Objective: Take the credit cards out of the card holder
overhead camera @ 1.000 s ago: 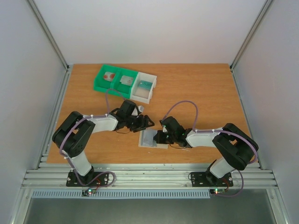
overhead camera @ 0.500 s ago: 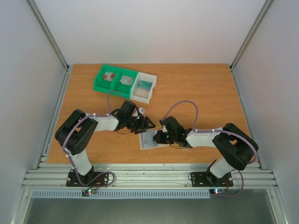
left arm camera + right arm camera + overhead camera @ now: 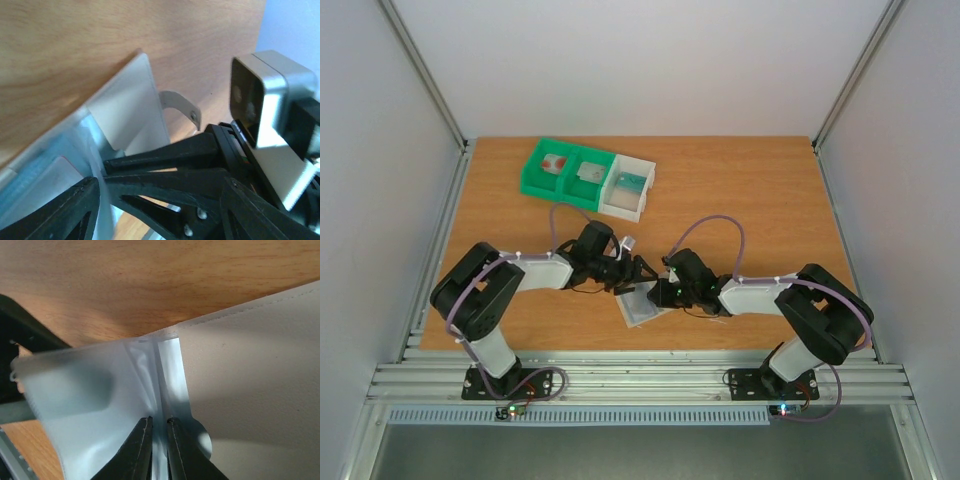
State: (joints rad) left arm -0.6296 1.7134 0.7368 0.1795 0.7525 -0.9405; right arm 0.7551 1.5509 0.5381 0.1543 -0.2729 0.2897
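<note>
Card holder [image 3: 642, 305], translucent sleeve, likely light, limp, slippery, lies midway along the near edge of the desk [image 3: 750, 200]: your right gripper [image 3: 159, 421] is slightly open at one thin flap, your left gripper [image 3: 632, 272] hangs spread beside it; grip its open lip.

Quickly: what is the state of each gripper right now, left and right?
Left gripper: open, jaws apart, clamping nothing.
Right gripper: slightly open, at a thin flap of the card holder.
</note>
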